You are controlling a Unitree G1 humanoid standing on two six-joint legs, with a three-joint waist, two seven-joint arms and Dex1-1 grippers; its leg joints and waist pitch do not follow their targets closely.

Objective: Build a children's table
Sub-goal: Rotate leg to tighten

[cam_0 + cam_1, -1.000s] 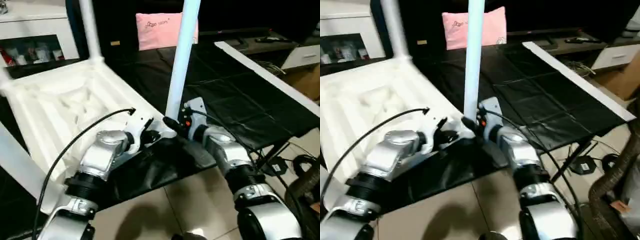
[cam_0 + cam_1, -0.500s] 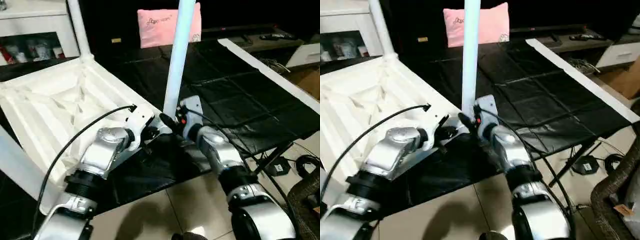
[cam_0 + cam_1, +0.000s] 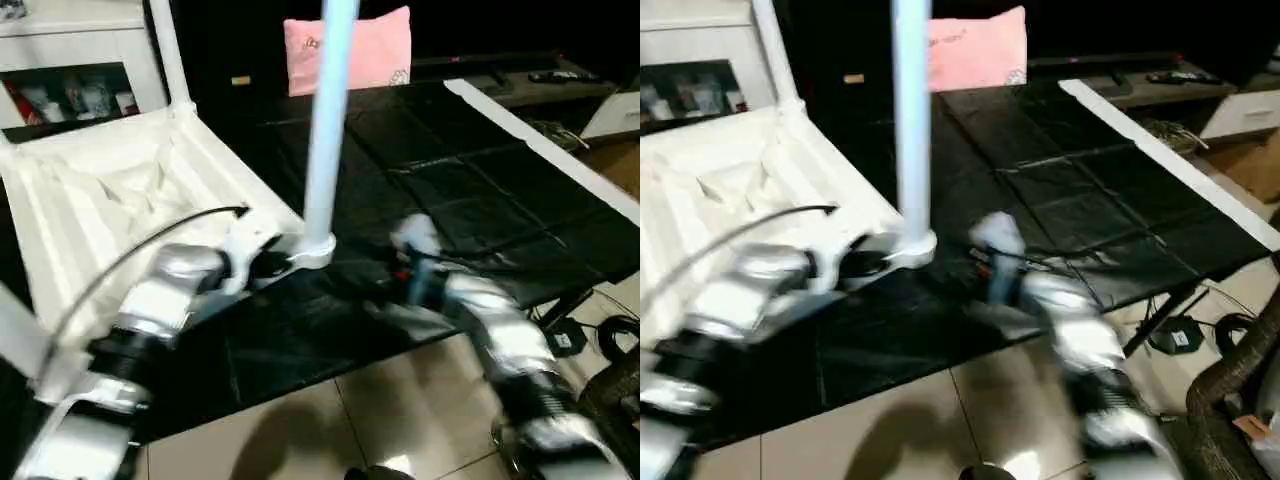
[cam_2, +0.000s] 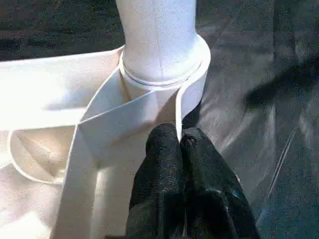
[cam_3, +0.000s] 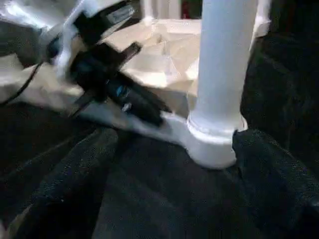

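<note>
The white children's table (image 3: 110, 210) lies upside down on a black sheet, ribbed underside up. One tube leg (image 3: 325, 120) stands upright in the near corner socket (image 3: 316, 250). A second leg (image 3: 168, 50) rises from the far corner, and a third (image 3: 18, 325) crosses the left edge. My left gripper (image 3: 268, 265) is shut on the table's rim (image 4: 178, 124) just beside the socket, fingers (image 4: 162, 154) pressed together on the thin wall. My right gripper (image 5: 177, 142) is open, its fingers (image 5: 75, 179) spread wide, a short way off the leg (image 5: 224, 74), touching nothing.
The black-sheeted work surface (image 3: 450, 170) stretches to the right, with a white strip (image 3: 540, 140) along its far right edge. A pink pillow (image 3: 350, 50) stands at the back, a white cabinet (image 3: 70, 60) at the back left. Cables (image 3: 610, 335) lie on the tiled floor.
My right gripper has let go of the leg's base and drawn back to the right. The leg stays upright in its socket. My left gripper keeps its hold on the rim.
</note>
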